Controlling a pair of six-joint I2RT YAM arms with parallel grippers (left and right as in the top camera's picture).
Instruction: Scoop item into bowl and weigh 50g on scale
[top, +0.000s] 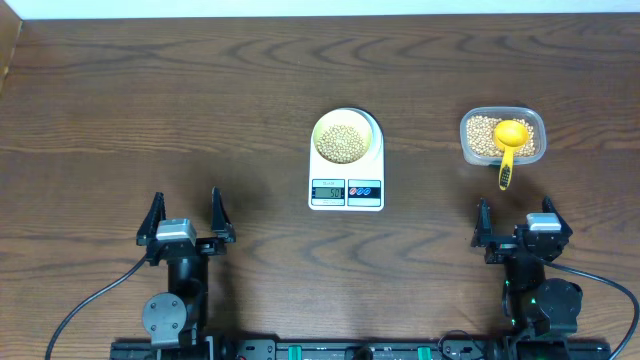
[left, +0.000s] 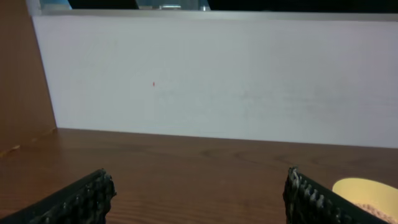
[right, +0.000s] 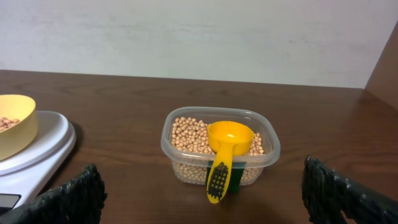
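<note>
left jaws: spread wide, holding nothing, high over the table (top: 150, 100) near its front edge, well left of the scale (top: 346, 203)
right jaws: spread wide, empty, near the front edge, just in front of the tub (top: 464, 135)
scale: white, mid-table between the two arms, display end toward the robot, digits too small to read
bowl (top: 373, 124): pale yellow, sits on the far end of the scale, well apart from both jaws
beans (top: 345, 142): a heap in the bowl, more in the tub
tub: clear plastic, right of the scale and apart from it
scoop (top: 510, 140): yellow, cup resting on the beans in the tub, handle over the near rim pointing toward the right jaws, not touched
</note>
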